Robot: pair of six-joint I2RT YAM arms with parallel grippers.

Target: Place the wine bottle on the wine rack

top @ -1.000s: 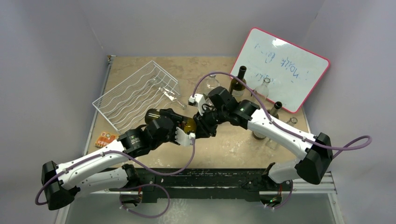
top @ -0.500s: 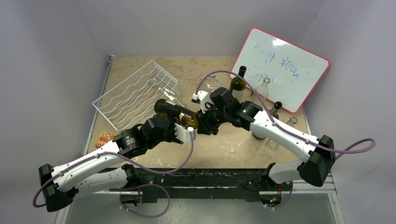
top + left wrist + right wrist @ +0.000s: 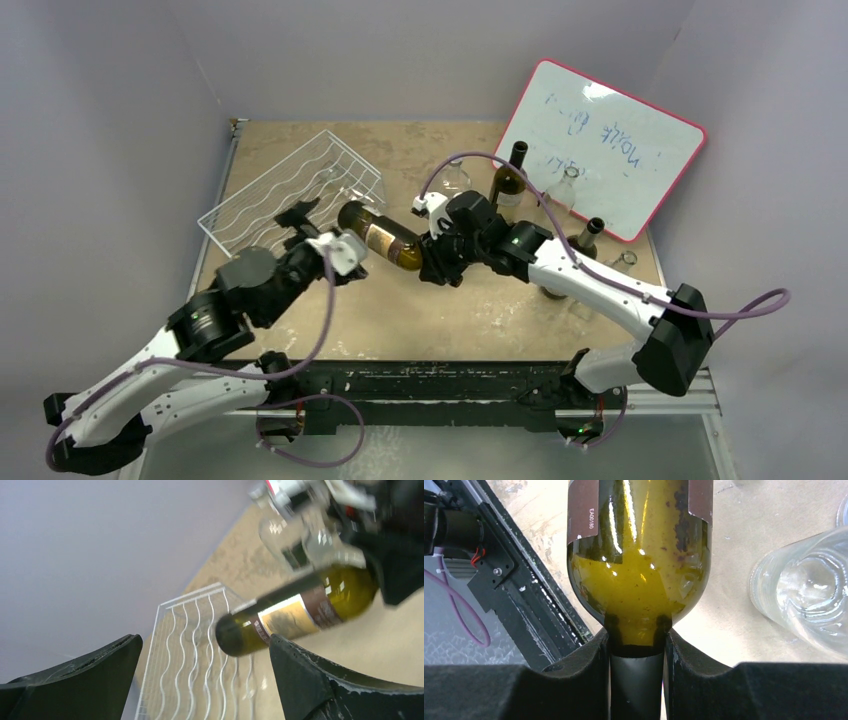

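The wine bottle [image 3: 380, 236] is olive-green glass with a brown and gold label, and it hangs level above the table. My right gripper [image 3: 433, 262] is shut on its dark neck. In the right wrist view the fingers [image 3: 594, 670] clamp the neck just below the bottle's shoulder [image 3: 639, 580]. The bottle's base points at the wine rack [image 3: 275, 210], a white wavy wire rack lying at the back left. My left gripper [image 3: 318, 232] stands open between rack and bottle, holding nothing. Its wrist view shows the bottle [image 3: 295, 615] beyond the jaws, over the rack [image 3: 195, 675].
A pink-framed whiteboard [image 3: 605, 145] leans at the back right. In front of it stand several bottles: a dark one [image 3: 510, 178], clear ones [image 3: 565, 190], and a brown one [image 3: 582, 243]. A clear glass bottle [image 3: 809, 590] stands near the right gripper. An orange card [image 3: 228, 297] lies at the left edge.
My left gripper let go of the bottle's body, opened wide and drew back left toward the rack. The right gripper kept the neck and carried the bottle slightly right and back.
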